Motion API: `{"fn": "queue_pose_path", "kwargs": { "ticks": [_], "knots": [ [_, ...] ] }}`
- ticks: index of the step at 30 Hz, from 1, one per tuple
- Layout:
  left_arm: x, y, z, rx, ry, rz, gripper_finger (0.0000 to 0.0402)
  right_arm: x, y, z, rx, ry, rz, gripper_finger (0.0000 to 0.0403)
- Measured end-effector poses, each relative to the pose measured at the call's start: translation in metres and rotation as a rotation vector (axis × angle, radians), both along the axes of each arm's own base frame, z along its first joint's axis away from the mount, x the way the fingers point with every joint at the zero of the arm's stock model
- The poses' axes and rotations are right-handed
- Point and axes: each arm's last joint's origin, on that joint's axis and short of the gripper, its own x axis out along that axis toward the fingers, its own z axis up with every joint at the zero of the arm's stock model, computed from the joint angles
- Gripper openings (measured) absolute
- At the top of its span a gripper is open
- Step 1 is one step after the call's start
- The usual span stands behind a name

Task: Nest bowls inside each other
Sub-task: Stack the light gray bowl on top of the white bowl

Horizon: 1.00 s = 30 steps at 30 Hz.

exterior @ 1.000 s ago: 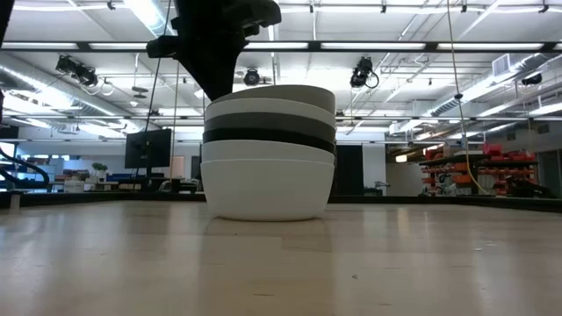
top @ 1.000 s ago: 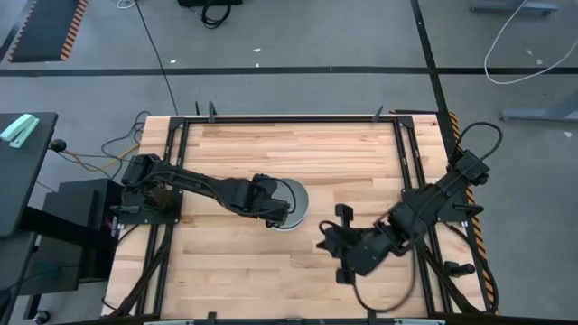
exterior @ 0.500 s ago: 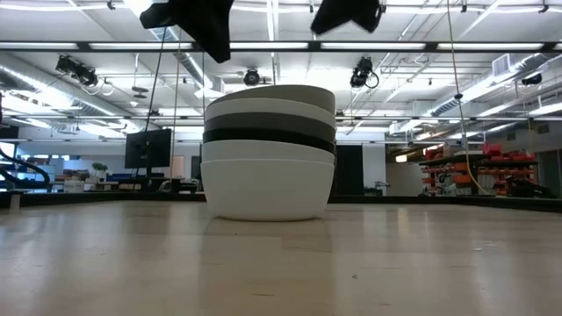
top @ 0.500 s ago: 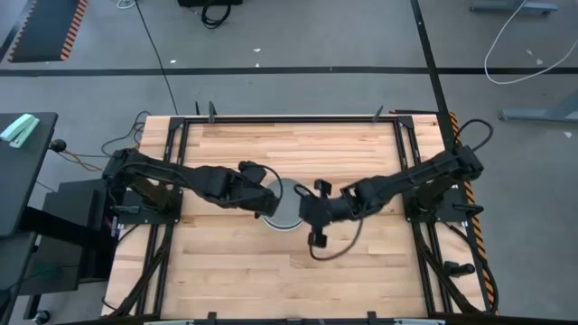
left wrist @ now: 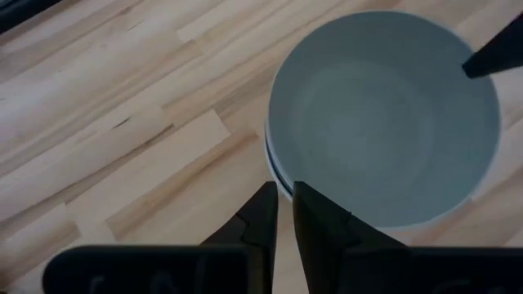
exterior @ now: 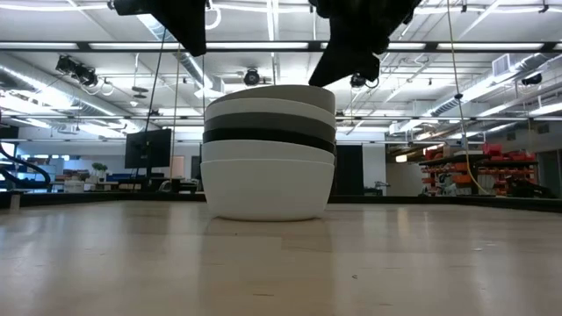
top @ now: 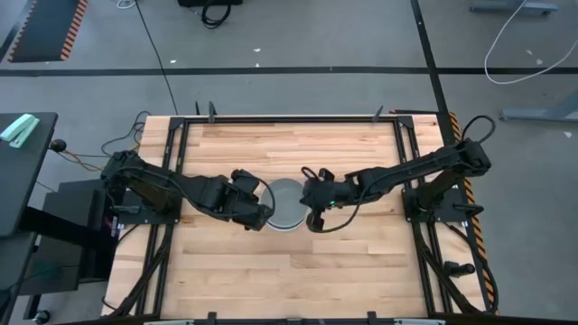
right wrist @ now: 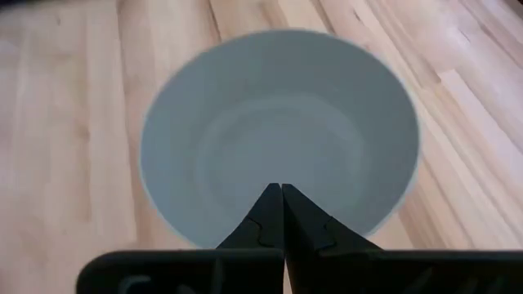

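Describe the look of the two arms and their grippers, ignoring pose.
Both arms are dark, nearly black, jointed links with black cables looping alongside. The left gripper and right gripper each carry two slim, dark, tapering fingers on a dark crossbar. No markings show.

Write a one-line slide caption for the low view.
Nested stack of round plain bowls, white, black and grey, on the wooden table; both dark arms hang above its rim.
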Motion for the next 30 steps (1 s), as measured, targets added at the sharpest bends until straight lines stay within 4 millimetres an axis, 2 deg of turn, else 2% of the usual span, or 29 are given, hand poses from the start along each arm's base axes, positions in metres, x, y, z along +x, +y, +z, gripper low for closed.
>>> {"fn": "queue_pose_path", "kwargs": {
  "ticks": [6,13,16,18,26,30],
  "knots": [
    [0.0,-0.002,0.0,0.005,-0.006,-0.004,0.0052,-0.017,-0.009,-0.002,0.032,-0.043,-0.041,0.0],
    [0.0,-0.001,0.0,0.018,-0.014,0.002,0.0045,-0.028,-0.01,-0.028,0.072,-0.038,-0.082,0.0],
    [0.001,-0.001,0.001,0.018,-0.02,0.002,0.0044,-0.029,-0.01,-0.033,0.082,-0.06,-0.086,0.0],
    [0.001,-0.001,0.001,0.018,-0.02,0.003,0.0045,-0.027,-0.01,-0.029,0.08,-0.074,-0.079,0.0],
    [0.004,0.0,0.001,0.004,-0.06,0.029,0.0044,-0.013,-0.008,0.007,0.038,-0.166,-0.021,0.0],
    [0.007,-0.001,0.001,-0.005,-0.086,0.028,0.0039,-0.013,-0.008,0.012,0.034,-0.153,-0.02,0.0]
  ]
}}
